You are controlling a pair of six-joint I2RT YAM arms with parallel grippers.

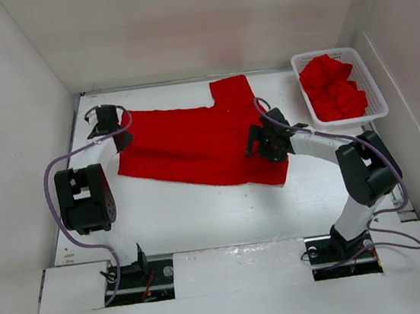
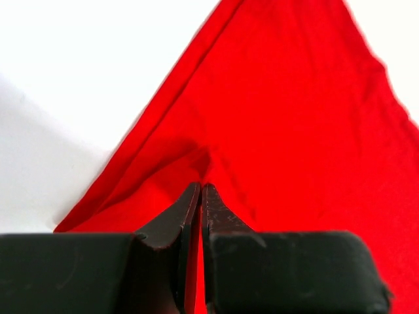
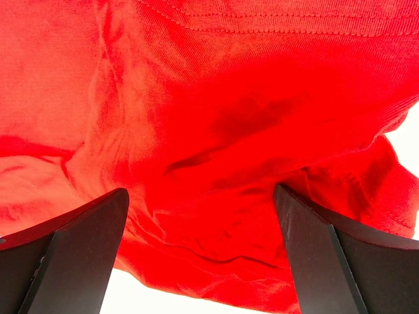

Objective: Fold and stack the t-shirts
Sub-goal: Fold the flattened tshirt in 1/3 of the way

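Observation:
One red t-shirt (image 1: 185,141) lies spread across the white table, a sleeve pointing toward the back wall. My left gripper (image 1: 119,137) sits at the shirt's left edge. In the left wrist view the left gripper (image 2: 201,186) is shut, with a pinch of the t-shirt (image 2: 294,118) between the tips and cloth puckering around them. My right gripper (image 1: 258,142) hovers over the shirt's right part. In the right wrist view the right gripper (image 3: 200,193) stands wide open, with rumpled t-shirt (image 3: 196,98) cloth between and under the fingers. Several more crumpled red t-shirts (image 1: 332,88) fill the basket.
A white mesh basket (image 1: 375,98) stands at the back right against the side wall. White walls enclose the table on the left, back and right. Bare table (image 1: 201,212) shows between the shirt and the arm bases.

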